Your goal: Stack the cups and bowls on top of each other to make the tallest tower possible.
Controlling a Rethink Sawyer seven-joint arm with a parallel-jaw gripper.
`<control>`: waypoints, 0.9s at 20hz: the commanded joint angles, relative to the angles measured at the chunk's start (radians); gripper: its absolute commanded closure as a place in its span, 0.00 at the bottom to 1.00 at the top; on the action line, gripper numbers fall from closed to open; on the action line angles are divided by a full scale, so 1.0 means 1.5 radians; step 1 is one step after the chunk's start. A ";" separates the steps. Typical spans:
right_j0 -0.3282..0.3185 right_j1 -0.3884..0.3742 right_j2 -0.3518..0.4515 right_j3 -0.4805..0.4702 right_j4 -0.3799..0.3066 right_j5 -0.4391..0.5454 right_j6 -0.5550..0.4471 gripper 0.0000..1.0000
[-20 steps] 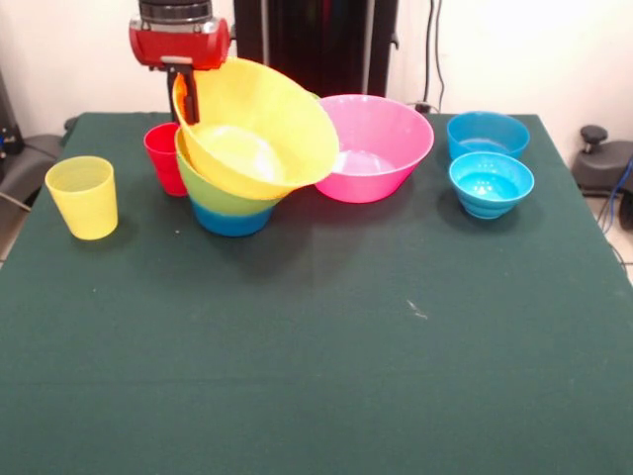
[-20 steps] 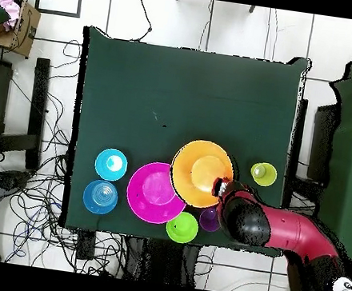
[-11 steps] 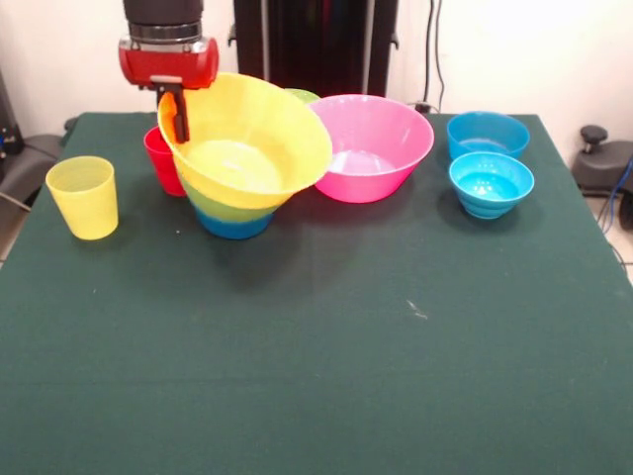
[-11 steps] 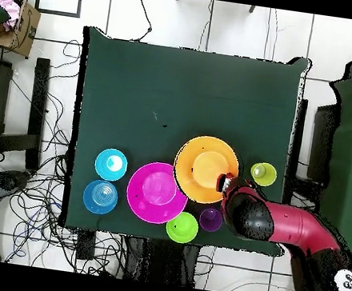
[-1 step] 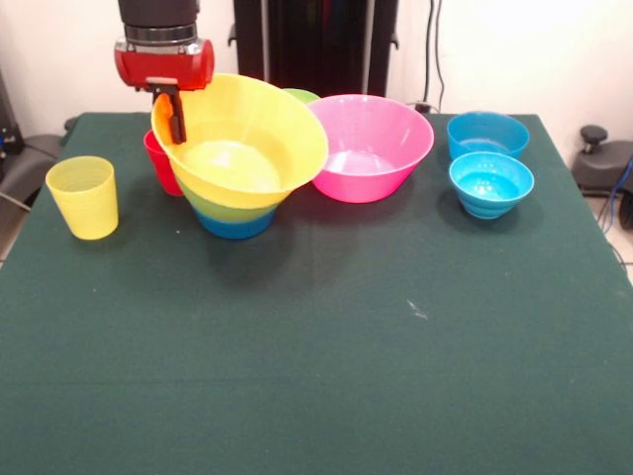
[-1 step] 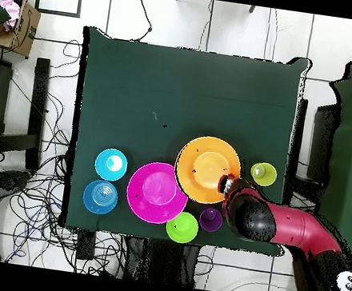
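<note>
The orange bowl (image 5: 240, 139) is being held by its rim in the clenched gripper (image 5: 175, 116), tilted slightly, directly over a green bowl (image 5: 226, 205) nested in a blue bowl (image 5: 233, 224); its seating there is judged to be the coming move. Two more blue bowls (image 5: 491, 183) are sitting to one side. Beyond, one pink bowl (image 5: 372, 146), one yellow cup (image 5: 83, 197), one red cup (image 5: 162, 160) and another green bowl (image 6: 182, 227) are being left untouched.

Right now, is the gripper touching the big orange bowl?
Touching. The front view shows the gripper clamped over the orange bowl rim, one finger inside.
</note>
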 commanded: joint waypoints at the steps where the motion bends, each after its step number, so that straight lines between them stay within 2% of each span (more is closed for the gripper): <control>1: 0.008 0.031 0.025 -0.041 -0.070 -0.029 -0.034 0.00; 10: 0.008 0.034 0.025 -0.036 -0.074 -0.023 -0.028 0.00; 12: 0.006 0.029 0.038 -0.036 -0.063 -0.011 -0.031 0.00; 18: -0.004 -0.047 0.062 0.029 -0.014 0.023 -0.018 0.00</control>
